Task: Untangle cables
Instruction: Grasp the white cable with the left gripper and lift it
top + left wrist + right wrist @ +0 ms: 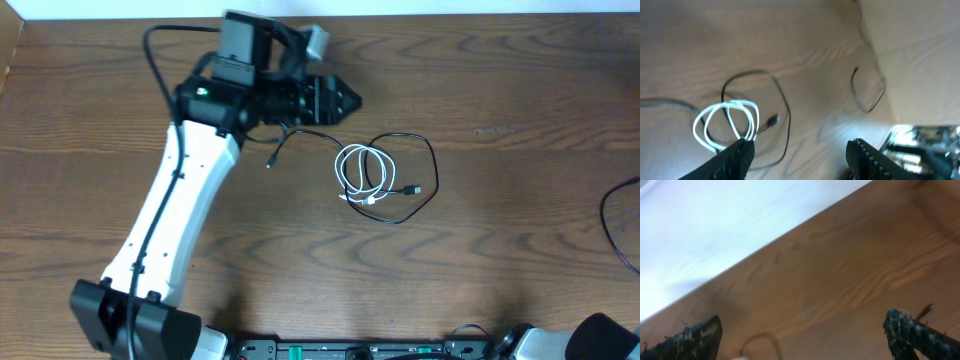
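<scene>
Two empty grippers: the left gripper (pixel 800 145) hovers, jaws apart, near the cables (pixel 362 175); the right gripper (pixel 802 320) gapes wide, well apart. Mid-table (pixel 500 250), the white cord (pixel 345 172) lies coiled inside the black cord (pixel 434 172). Seemingly between grasps; next, pinch one thin cord precisely. No legible writing.

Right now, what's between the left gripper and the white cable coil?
Overhead view: one strand of the black cable crosses the table between left gripper and white cable; otherwise bare wood.
</scene>
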### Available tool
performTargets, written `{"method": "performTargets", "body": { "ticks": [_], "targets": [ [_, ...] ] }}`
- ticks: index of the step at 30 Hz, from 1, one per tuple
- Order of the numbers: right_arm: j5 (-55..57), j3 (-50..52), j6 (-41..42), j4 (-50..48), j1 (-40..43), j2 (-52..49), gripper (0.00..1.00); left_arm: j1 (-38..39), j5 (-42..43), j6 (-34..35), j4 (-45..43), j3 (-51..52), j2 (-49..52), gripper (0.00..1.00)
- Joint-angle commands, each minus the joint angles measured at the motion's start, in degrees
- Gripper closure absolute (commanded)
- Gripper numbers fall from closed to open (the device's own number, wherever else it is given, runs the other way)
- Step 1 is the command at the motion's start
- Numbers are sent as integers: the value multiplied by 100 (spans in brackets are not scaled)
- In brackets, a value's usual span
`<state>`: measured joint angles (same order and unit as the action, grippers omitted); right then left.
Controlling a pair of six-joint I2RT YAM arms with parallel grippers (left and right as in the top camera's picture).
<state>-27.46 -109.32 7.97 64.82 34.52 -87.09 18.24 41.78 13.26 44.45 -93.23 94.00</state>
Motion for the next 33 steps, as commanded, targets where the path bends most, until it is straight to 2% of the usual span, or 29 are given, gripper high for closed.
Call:
{"method": "performTargets", "body": {
  "ticks": [1,6,10,12,15,17,18,21,25,27,33],
  "targets": [
    [-505,-11,-389,251,-210,-59,1,356,-625,-363,212,-57,332,36],
    [-450,-7,-538,452,-402,-68,1,767,-999,-356,332,-33,896,37],
    [-295,-4,-551,514,-509,-68,1,1012,-1283,-140,424,-33,1405,41],
    [-243,-2,-553,533,-542,-68,1,1139,-1711,59,490,-33,1650,44],
    [-245,44,-551,533,-575,-68,1,1355,-2889,647,597,-31,2079,44],
    [-245,81,-551,533,-575,-79,1,1423,-3071,772,586,-31,2262,44],
    [-245,114,-551,529,-575,-79,1,1458,-3084,791,566,-31,2358,47],
    [-245,208,-551,520,-575,-79,1,1526,-3091,789,540,-31,2579,64],
    [-247,380,-549,481,-577,-81,2,1547,-3093,787,428,-31,2736,80],
    [-249,439,-551,481,-577,-83,3,1541,-3104,785,313,-33,2736,92],
    [-256,555,-551,503,-695,-83,6,1416,-3086,671,177,-131,2199,93]
  ]
}}
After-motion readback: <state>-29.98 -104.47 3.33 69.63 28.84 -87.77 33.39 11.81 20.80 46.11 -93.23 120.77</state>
